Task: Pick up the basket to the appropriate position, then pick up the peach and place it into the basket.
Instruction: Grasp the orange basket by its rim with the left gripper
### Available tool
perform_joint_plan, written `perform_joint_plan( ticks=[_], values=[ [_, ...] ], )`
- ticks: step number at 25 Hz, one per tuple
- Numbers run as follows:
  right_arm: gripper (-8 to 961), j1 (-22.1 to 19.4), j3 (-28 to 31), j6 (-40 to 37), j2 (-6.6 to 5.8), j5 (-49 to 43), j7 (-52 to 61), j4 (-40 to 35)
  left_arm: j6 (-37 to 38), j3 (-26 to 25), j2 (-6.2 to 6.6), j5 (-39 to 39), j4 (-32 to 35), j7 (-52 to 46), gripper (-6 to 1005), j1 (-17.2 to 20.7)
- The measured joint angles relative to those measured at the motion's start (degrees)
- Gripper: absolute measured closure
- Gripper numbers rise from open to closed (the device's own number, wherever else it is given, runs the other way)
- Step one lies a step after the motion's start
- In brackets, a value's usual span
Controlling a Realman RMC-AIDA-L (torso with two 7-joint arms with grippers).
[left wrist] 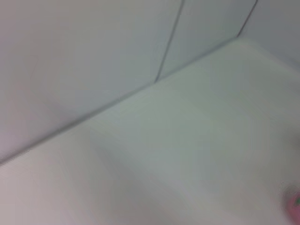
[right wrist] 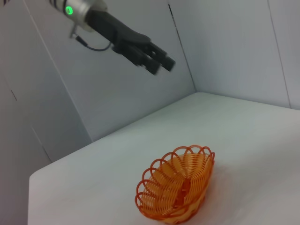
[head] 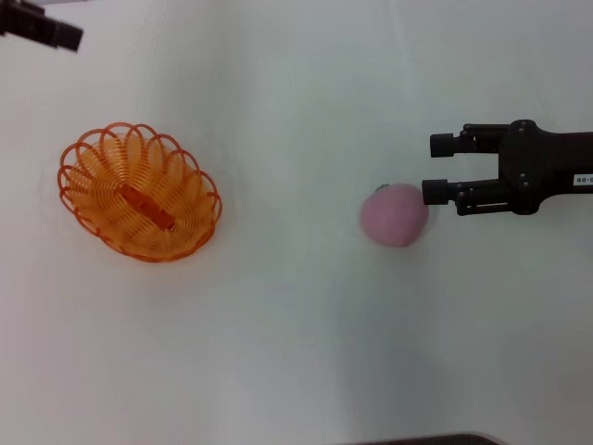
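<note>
Basket (head: 139, 192) sits on the white table (head: 296, 324), on the robot's left side, upright, nothing in it. Orange looped wire, scalloped rim; a flat orange strip runs along its floor. Seen again from the right wrist view (right wrist: 176, 187), standing alone on the tabletop.

Peach (head: 394, 214) rests on the table well apart from the basket, over on the robot's right. Pink, matte, round; a small greenish spot shows at its upper edge. A sliver of pink with green at the frame edge in the left wrist view (left wrist: 295, 206) is probably the same fruit, too blurred to be sure.

Right gripper (head: 443, 169) reaches in from the right side, fingers pointing at the peach. Jaws spread apart, nothing between them. The nearer fingertip (head: 435, 192) lies just beside the peach's edge; whether it touches I cannot tell. The other fingertip is farther off, clear of the fruit.

Left gripper (head: 63, 36) is at the far left corner of the head view, well apart from the basket. From the right wrist view it hangs above the table (right wrist: 157, 58), holding nothing; whether its jaws are spread or closed I cannot tell. A green light glows on that arm's wrist (right wrist: 69, 10).
</note>
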Motion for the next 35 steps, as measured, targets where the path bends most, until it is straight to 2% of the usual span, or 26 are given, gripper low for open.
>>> perform_joint_plan(
  ticks=[2,5,7,10,19,20,26,35],
  values=[
    [150,0.0,0.0,-0.1,0.05,0.0,0.1,0.0,-3.2,3.3,-0.21,3.9,-2.8,-1.1,293,-1.7],
    [151,0.1,0.0,-0.2,0.08,0.0,0.2,0.1,-7.9,6.5,-0.15,9.1,-11.2,-2.2,292,-4.8],
    [151,0.1,0.0,-0.2,0.12,0.3,0.2,0.1,-10.6,7.3,-0.06,12.4,-15.9,-2.9,292,-6.8],
    [152,0.1,0.0,-0.2,0.13,0.7,0.1,0.5,-15.0,8.1,-0.76,16.3,-20.4,-3.3,291,-8.4],
    [153,0.4,0.0,-0.3,0.18,0.7,-0.2,1.1,-21.2,10.5,-2.08,18.7,-26.0,-3.4,295,-8.7],
    [154,0.5,0.0,-0.2,0.22,0.7,-0.2,1.3,-23.0,11.3,-2.6,18.8,-27.8,-3.5,295,-8.6],
    [155,0.7,0.0,-0.2,0.65,0.7,-0.3,1.4,-26.5,14.1,-3.53,18.8,-29.9,-3.5,314,-8.0],
    [157,0.7,-0.1,-0.3,1.14,0.7,-0.3,1.4,-29.1,15.3,-3.81,18.9,-30.0,-3.4,366,-7.3]
  ],
)
